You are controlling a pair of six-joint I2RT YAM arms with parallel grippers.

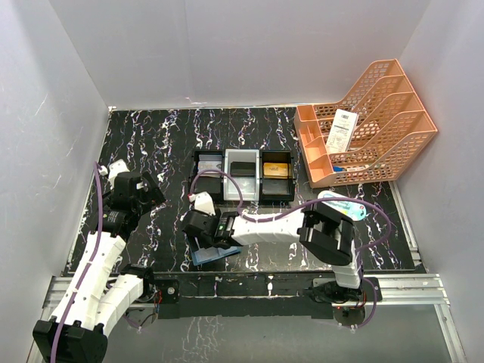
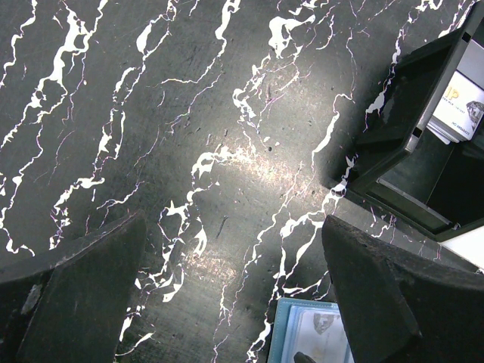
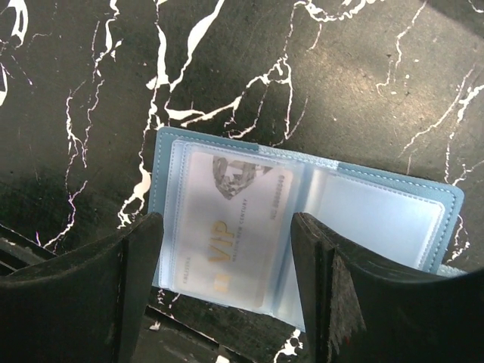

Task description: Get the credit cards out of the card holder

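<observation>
The teal-blue card holder (image 3: 302, 204) lies open on the black marbled table, near the front edge (image 1: 217, 255). A pale greyish VIP credit card (image 3: 231, 227) sits in its left clear pocket; the right pocket looks empty. My right gripper (image 3: 227, 272) is open just above it, one finger on each side of that card (image 1: 203, 238). My left gripper (image 2: 233, 223) is open and empty over bare table to the left (image 1: 147, 189); the holder's corner (image 2: 310, 333) shows by its right finger. A gold card (image 1: 277, 170), a black card (image 1: 243, 168) and a pale card (image 2: 457, 106) lie in the tray.
The black-and-white three-compartment tray (image 1: 243, 187) stands mid-table, its corner in the left wrist view (image 2: 393, 136). An orange file rack (image 1: 378, 113) holding a white barcoded slip (image 1: 342, 130) stands at the back right. A white-and-light-blue oval case (image 1: 344, 206) lies by the right arm. White walls enclose the table.
</observation>
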